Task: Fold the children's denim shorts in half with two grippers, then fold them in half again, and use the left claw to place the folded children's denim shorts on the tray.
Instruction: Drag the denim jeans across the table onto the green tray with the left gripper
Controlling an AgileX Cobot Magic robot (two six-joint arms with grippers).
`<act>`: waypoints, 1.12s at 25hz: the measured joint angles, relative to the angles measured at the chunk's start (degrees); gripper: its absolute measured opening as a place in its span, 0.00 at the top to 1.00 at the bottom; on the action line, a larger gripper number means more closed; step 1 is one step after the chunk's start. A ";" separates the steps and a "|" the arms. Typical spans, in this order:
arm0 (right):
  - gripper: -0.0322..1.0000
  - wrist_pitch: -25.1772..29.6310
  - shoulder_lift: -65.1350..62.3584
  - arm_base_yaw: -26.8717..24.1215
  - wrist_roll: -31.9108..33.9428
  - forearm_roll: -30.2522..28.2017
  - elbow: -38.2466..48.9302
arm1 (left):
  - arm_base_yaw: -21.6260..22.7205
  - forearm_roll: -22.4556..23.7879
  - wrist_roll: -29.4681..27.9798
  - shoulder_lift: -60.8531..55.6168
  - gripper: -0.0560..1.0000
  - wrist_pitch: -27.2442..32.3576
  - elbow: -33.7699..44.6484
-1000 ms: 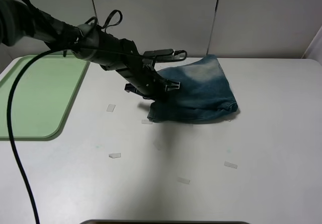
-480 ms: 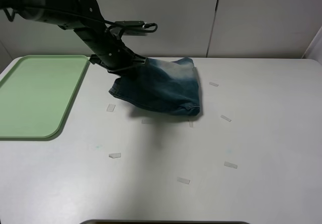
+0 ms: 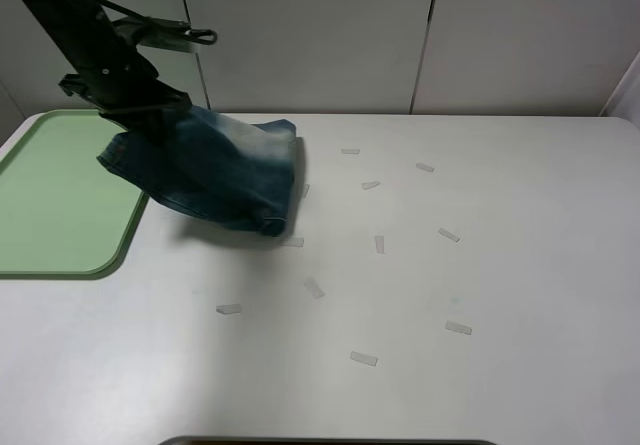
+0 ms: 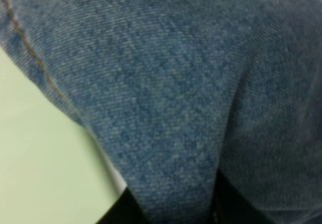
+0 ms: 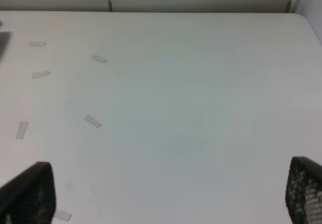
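Note:
The folded children's denim shorts (image 3: 225, 175) hang in the air above the table (image 3: 420, 285), their left end over the right rim of the light-green tray (image 3: 50, 205). My left claw (image 3: 148, 117) is shut on their upper left edge. In the left wrist view, blue denim (image 4: 176, 83) fills nearly the whole picture, with the tray (image 4: 40, 158) showing pale green beneath and dark fingers (image 4: 121, 215) at the edge. My right gripper (image 5: 166, 199) is open over bare table, with nothing between its mesh-faced fingertips (image 5: 306, 189); the exterior high view does not show it.
Several small whitish tape strips (image 3: 379, 244) lie scattered over the middle and right of the white table. More strips (image 5: 92, 121) appear in the right wrist view. A pale panelled wall (image 3: 430, 35) stands behind the table's far edge.
My left arm has carried the shorts up off the table and leftward, from the table's middle to the tray's right rim. The tape strips that lay under them now show.

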 joint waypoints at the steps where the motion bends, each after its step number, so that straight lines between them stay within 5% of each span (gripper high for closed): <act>1: 0.30 0.00 0.00 0.00 0.00 0.00 0.00 | 1.20 0.67 0.00 -0.19 0.80 0.83 0.00; 20: 0.30 0.00 0.00 0.00 0.00 0.00 0.00 | 22.03 13.20 2.14 -0.75 0.80 2.90 0.00; 28: 0.30 0.00 0.00 0.00 0.00 0.00 0.00 | 25.31 14.17 2.14 0.30 0.80 -1.36 0.00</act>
